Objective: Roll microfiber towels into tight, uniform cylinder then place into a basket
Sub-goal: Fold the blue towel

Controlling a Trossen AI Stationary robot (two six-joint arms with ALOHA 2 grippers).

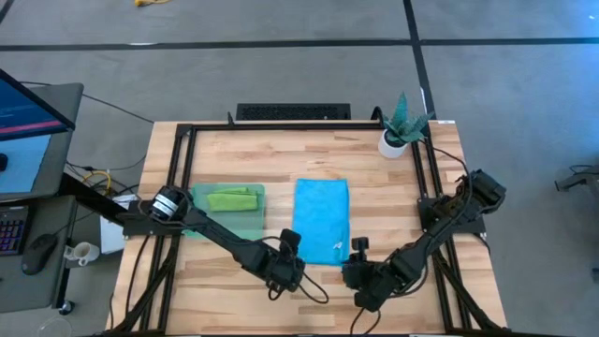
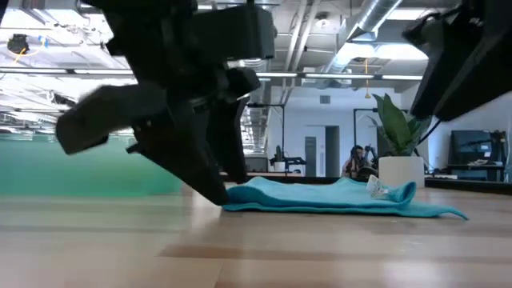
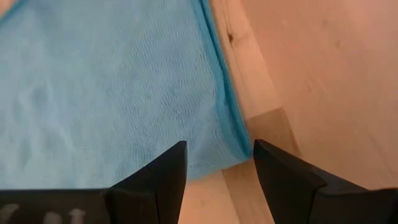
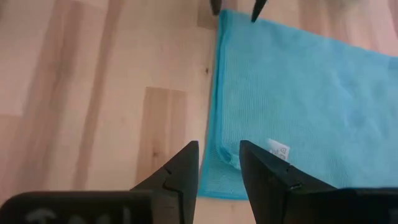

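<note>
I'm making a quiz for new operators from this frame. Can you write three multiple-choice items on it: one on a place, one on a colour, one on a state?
1. Where is the lime green towel?
A. in the basket
B. beside the potted plant
C. under the blue towel

2. What colour is the towel lying between the two grippers?
A. lime green
B. white
C. sky blue

3. How do the left gripper and right gripper stand?
A. both shut on the towel
B. both open at its near corners
C. both raised high above the plant

Key: 1 A, the high view shows it inside the teal tray. 2 C, both wrist views show blue cloth. 3 B, each wrist view shows a gap between the fingers at a corner.
</note>
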